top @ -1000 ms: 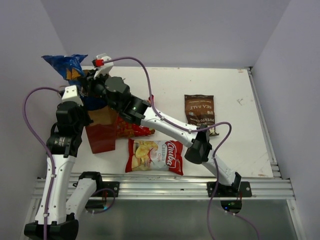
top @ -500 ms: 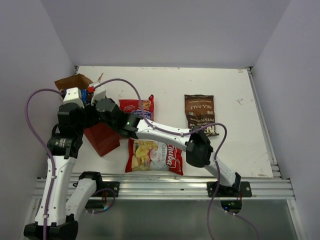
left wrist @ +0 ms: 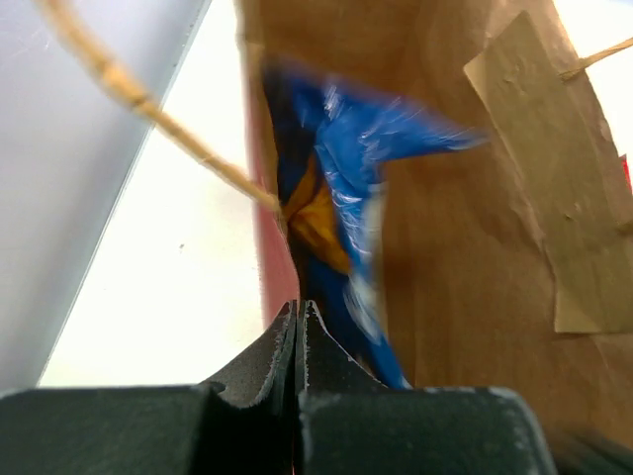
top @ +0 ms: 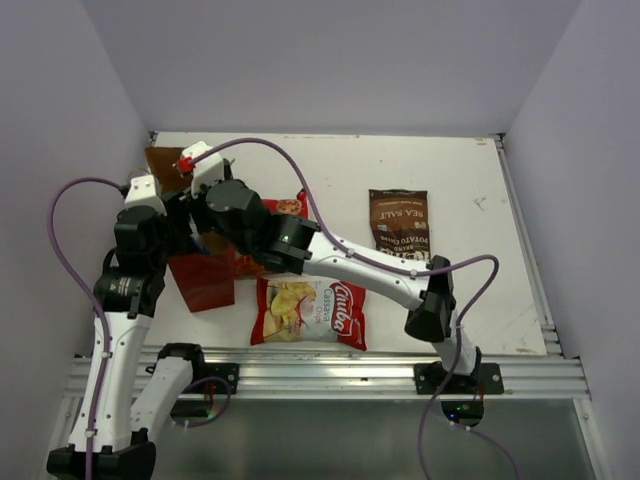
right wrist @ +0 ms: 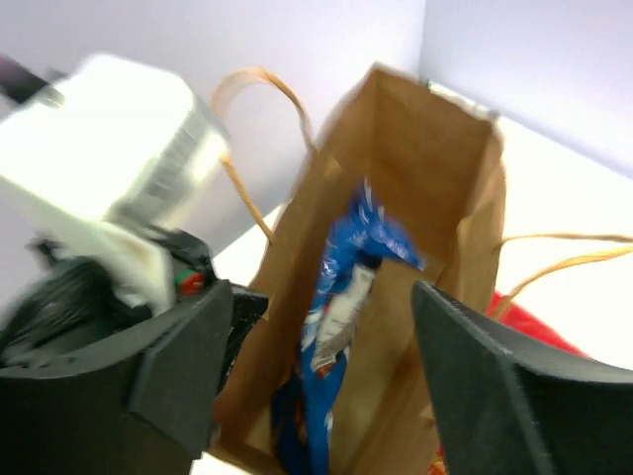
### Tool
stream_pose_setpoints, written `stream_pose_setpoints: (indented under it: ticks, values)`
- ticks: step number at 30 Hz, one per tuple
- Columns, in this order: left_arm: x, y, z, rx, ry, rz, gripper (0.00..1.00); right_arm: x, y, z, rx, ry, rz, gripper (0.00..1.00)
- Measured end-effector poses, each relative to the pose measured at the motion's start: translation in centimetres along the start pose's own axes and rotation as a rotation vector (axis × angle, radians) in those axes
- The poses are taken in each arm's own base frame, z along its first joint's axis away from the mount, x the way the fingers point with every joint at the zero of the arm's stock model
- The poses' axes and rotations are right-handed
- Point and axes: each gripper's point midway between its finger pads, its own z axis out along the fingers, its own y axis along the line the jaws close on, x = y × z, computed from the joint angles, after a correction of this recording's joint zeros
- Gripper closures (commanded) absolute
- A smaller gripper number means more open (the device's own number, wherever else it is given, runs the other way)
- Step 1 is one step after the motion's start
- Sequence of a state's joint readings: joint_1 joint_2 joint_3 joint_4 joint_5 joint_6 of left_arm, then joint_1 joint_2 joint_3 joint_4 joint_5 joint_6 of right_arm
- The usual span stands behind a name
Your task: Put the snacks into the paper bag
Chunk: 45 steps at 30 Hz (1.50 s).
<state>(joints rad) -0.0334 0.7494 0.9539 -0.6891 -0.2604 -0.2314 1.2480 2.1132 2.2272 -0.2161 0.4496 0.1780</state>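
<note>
The paper bag [top: 200, 282], red outside and brown inside [right wrist: 425, 168], stands at the table's left. The blue Doritos bag [right wrist: 346, 257] sits upright inside it, also seen in the left wrist view [left wrist: 341, 148]. My right gripper [right wrist: 324, 297] hangs open over the bag's mouth and holds nothing. My left gripper [left wrist: 298, 305] is shut on the paper bag's red side wall [left wrist: 267, 267] at the rim. Three snacks lie on the table: the red bag [top: 285, 208] partly under my right arm, the cassava chips [top: 310, 312], and the brown Kettle bag [top: 400, 228].
The left wall stands close behind the paper bag. String handles [right wrist: 252, 84] loop up around the bag's opening. My right arm [top: 350, 262] stretches across the table's middle, over the red bag. A metal rail [top: 320, 375] runs along the near edge.
A second ago my right gripper held the blue Doritos bag high above the paper bag. It came down over the opening and opened, and the blue bag now sits inside.
</note>
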Motion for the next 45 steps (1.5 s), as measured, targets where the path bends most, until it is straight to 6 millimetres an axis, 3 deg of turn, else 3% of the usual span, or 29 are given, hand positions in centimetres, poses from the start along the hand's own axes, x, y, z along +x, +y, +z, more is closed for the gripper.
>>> stream_pose_setpoints:
  ticks: [1,5,8,10,13,17,21,24,27,32,35,42,45]
  values:
    - [0.0,0.0,0.0,0.0,0.001,0.001,1.0,-1.0,-0.2,-0.7,-0.003,-0.015,-0.014,0.13]
    - [0.2,0.0,0.3,-0.003,0.013,0.009,1.0,-5.9,-0.7,-4.0,-0.014,-0.093,-0.05,0.1]
    - [0.1,0.0,0.4,-0.004,0.01,0.009,1.0,-9.3,-2.2,-6.6,0.024,-0.147,-0.073,0.09]
    - [0.1,0.0,0.4,-0.007,0.008,0.009,1.0,-10.5,-4.3,-8.9,0.086,-0.161,-0.092,0.09]
    - [0.1,0.1,0.4,-0.009,0.008,0.009,1.0,-9.6,-8.2,-11.7,0.165,-0.139,-0.086,0.09]
    - [0.1,0.1,0.5,-0.012,0.01,0.01,1.0,-3.9,-16.2,-12.1,0.314,-0.038,-0.033,0.09]
    - [0.1,0.1,0.6,-0.017,0.014,0.011,1.0,6.8,-24.7,-10.8,0.489,0.167,0.013,0.08]
    - [0.1,0.1,0.6,-0.018,0.013,0.011,1.0,13.2,-27.7,-10.9,0.533,0.304,0.041,0.07]
    - [0.0,0.1,0.6,-0.018,0.012,0.011,1.0,16.0,-28.6,-10.1,0.513,0.356,0.099,0.07]
    - [-0.1,0.0,0.4,-0.007,0.002,0.009,1.0,17.0,-28.8,-7.6,0.411,0.322,0.232,0.07]
    - [-0.3,0.0,0.2,-0.003,-0.007,0.009,1.0,18.6,-29.2,-6.0,0.362,0.33,0.295,0.08]
    - [-0.3,-0.1,0.2,0.001,-0.007,0.013,1.0,26.2,-29.7,-3.7,0.282,0.46,0.421,0.11]
    - [-0.3,-0.1,0.2,0.001,-0.007,0.013,1.0,28.5,-29.4,-2.9,0.238,0.49,0.478,0.12]
